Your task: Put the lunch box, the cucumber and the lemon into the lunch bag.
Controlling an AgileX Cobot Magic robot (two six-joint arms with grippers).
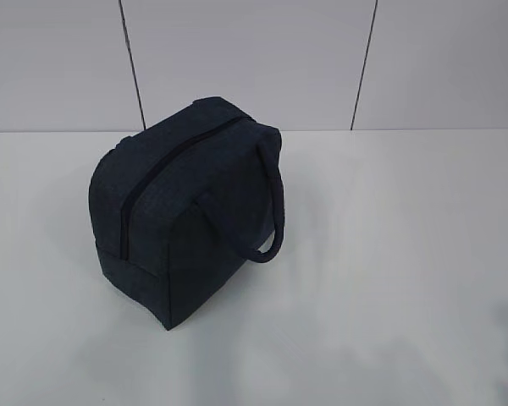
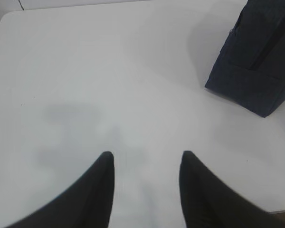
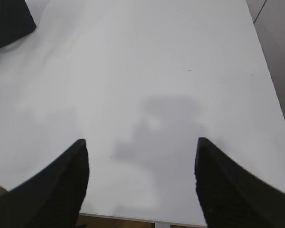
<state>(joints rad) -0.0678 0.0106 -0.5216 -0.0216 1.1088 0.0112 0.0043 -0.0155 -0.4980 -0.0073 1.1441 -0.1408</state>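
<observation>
Spread, empty left fingers [image 2: 104, 164] and right fingers [image 3: 80, 152] are held above the bench [image 1: 406, 254]; the soft, zipped lunch bag [image 1: 186, 211], likely light, is best gripped at its 3 o'clock handle [image 1: 275, 203].

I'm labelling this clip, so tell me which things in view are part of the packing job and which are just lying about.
Part of the job:
- lunch bag, zipper closed, standing on the table
- left tool, open, empty
- right tool, open, empty

Just there:
- white table
- tiled wall

No lunch box, cucumber or lemon is in view.
</observation>
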